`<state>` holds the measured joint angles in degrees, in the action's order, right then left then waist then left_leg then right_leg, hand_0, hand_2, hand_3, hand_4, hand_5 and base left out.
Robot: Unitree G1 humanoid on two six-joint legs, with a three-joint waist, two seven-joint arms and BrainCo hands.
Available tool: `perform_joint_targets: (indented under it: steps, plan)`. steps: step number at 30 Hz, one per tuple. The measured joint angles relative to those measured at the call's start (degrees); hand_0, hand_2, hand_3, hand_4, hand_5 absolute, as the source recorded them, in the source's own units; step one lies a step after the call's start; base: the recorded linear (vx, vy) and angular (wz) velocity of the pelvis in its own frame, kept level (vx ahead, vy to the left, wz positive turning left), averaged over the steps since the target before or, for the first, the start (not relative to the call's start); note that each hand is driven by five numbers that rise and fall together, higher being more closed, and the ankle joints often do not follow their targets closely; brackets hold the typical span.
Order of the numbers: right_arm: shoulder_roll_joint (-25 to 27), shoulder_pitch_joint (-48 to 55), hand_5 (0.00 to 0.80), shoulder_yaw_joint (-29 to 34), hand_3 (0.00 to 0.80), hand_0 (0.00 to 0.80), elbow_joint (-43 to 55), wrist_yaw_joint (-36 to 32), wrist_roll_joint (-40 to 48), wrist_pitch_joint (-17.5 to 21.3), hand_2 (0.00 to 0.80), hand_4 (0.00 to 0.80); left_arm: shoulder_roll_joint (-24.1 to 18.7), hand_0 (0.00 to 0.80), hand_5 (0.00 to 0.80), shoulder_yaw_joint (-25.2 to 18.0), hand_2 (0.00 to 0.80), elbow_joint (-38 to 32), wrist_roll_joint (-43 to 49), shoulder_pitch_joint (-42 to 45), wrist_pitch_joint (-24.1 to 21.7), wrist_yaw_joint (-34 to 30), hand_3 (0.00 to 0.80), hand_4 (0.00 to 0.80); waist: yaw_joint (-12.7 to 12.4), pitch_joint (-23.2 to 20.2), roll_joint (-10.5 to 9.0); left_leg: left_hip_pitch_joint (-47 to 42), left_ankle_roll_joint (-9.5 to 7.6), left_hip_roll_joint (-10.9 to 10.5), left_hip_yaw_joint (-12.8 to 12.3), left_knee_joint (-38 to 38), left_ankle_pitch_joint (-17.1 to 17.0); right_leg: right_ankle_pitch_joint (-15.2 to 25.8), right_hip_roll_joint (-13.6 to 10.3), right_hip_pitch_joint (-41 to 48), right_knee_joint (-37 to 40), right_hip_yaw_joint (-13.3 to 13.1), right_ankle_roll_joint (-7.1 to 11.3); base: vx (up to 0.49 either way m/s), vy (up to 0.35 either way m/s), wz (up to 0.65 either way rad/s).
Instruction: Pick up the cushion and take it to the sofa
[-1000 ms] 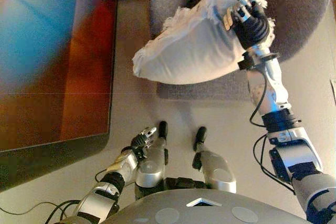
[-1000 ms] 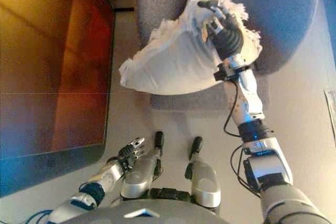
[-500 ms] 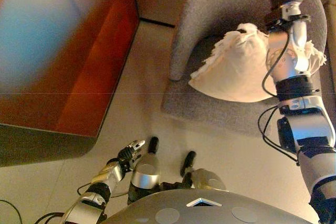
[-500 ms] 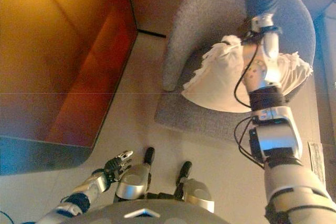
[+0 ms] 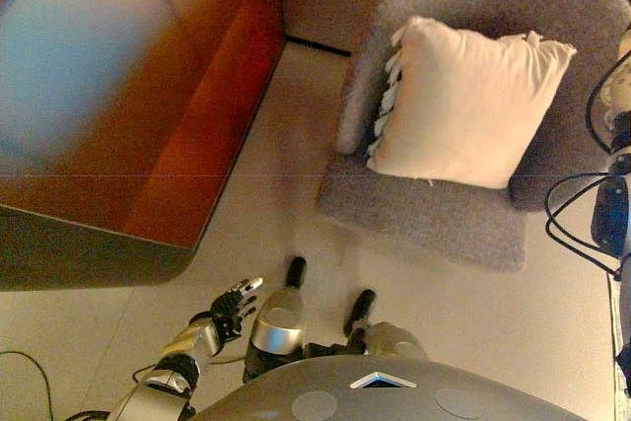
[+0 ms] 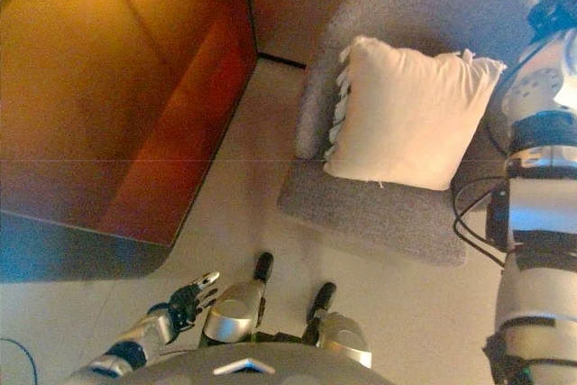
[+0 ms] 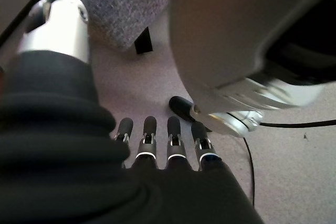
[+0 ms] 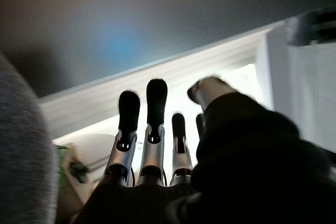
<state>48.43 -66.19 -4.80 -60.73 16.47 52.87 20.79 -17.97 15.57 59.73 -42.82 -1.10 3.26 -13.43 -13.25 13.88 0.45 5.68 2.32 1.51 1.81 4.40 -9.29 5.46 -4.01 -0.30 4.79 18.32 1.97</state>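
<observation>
Cushion (image 5: 463,105): cream, fringed at its nine o'clock edge, leaning upright against the backrest of the grey sofa (image 5: 424,212), at one o'clock from the robot; free of both hands, so delivery is looking complete.

Right hand (image 8: 149,129): fingers straight and spread, holding nothing, pointing clear of the seat.

Left hand (image 5: 231,301): hanging low at seven o'clock, fingers relaxed, idling.

Wooden cabinet (image 5: 128,115): standing at ten o'clock.

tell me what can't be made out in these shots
- Right hand: outside the left eye view, partly cut off at the right eye view's top right corner; only its wrist view shows it clearly, fingers straight.
- Grey armchair: back cushion hidden behind the cream cushion.
- Left hand: too small in eye views; wrist view shows straight fingers.
</observation>
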Motion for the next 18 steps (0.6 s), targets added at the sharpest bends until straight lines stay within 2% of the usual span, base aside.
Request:
perform_joint_targets:
  steps: [2,3,5,7,10,12,16,18]
  plan:
    - [2.98,0.23,0.0,0.73,0.0,0.0,-1.54,5.89,-1.92,-0.14,0.0,0.0,-0.04,0.0,0.0,-1.19,0.0,0.01,-1.8,0.14,0.08,0.02,0.0,0.0,0.24,0.22,0.35,0.36,-0.29,-0.29,-0.17,0.24,-0.19,-0.23,-0.46,-1.13,-0.86,-0.13,0.28,-0.064,0.111,0.0]
    - [4.65,1.23,0.0,3.16,0.0,0.0,-3.29,8.79,-1.97,-1.01,0.0,0.0,-0.2,0.0,0.0,-1.41,0.0,0.0,-1.89,0.14,0.09,0.01,0.0,0.0,0.29,0.27,0.43,0.57,-0.31,-0.46,-0.26,0.34,-0.21,-0.46,-0.75,-1.73,-1.32,-0.2,0.49,-0.045,0.061,-0.01]
    - [6.74,6.53,0.0,9.42,0.0,0.0,-6.21,14.54,-1.44,-4.28,0.0,0.0,-0.26,0.0,0.0,-1.83,0.0,-0.06,-1.91,0.31,-0.01,0.01,0.0,0.0,1.01,0.31,0.38,0.98,-0.38,-0.82,-0.42,0.47,-0.22,-0.85,-1.26,-2.36,-2.2,-0.34,0.8,-0.035,0.001,0.0]
    - [5.7,17.23,0.0,15.35,0.0,0.0,-8.86,16.0,-0.96,-8.37,0.0,0.0,-0.13,0.0,0.0,-1.79,0.0,-0.21,-1.96,0.26,-0.06,0.07,0.0,0.0,1.56,0.45,0.17,0.96,-0.65,-0.93,-1.02,0.48,-0.19,-1.06,-1.46,-2.9,-2.51,-0.74,1.01,-0.045,-0.043,-0.1]
    - [-2.95,34.96,0.0,17.78,0.0,0.0,-10.19,15.71,-2.16,-15.3,0.0,0.0,-0.22,0.0,0.0,-1.85,0.0,-1.52,-3.16,-0.11,-0.07,0.74,0.0,0.0,3.15,1.24,0.01,0.94,-0.86,-0.7,-1.59,0.5,-0.3,-1.01,-1.15,-2.88,-2.39,-1.33,0.95,-0.078,-0.056,-0.14]
    - [-10.49,41.82,0.0,17.85,0.0,0.0,-15.2,12.97,-2.24,-19.37,0.0,0.0,-0.25,0.0,0.0,-2.19,0.0,-2.03,-3.2,-0.79,-0.05,2.0,0.0,0.0,4.73,2.0,0.65,0.93,-0.77,-0.52,-1.81,0.56,-0.23,-0.75,-0.85,-2.83,-1.75,-1.62,0.69,-0.102,-0.01,-0.14]
    - [-19.28,49.22,0.0,16.78,0.0,0.0,-16.91,9.01,-2.18,-20.66,0.0,0.0,-0.28,0.0,0.0,-3.98,0.0,-1.69,-2.81,-3.57,1.0,6.6,0.0,0.0,7.44,3.58,1.48,0.57,-0.32,0.13,-2.56,0.61,0.08,0.62,-0.04,-1.9,0.3,-2.38,0.39,-0.069,0.026,-0.12]
    - [-21.22,51.45,0.0,15.82,0.0,0.0,-17.0,7.35,-2.34,-21.88,0.0,0.0,-0.14,0.0,0.0,-5.76,0.0,-1.09,-0.23,-3.87,2.11,8.49,0.0,0.0,7.69,3.63,1.49,-0.06,-0.12,0.47,-3.12,0.64,0.27,0.6,0.2,-1.58,0.3,-2.98,0.35,-0.004,0.027,-0.14]
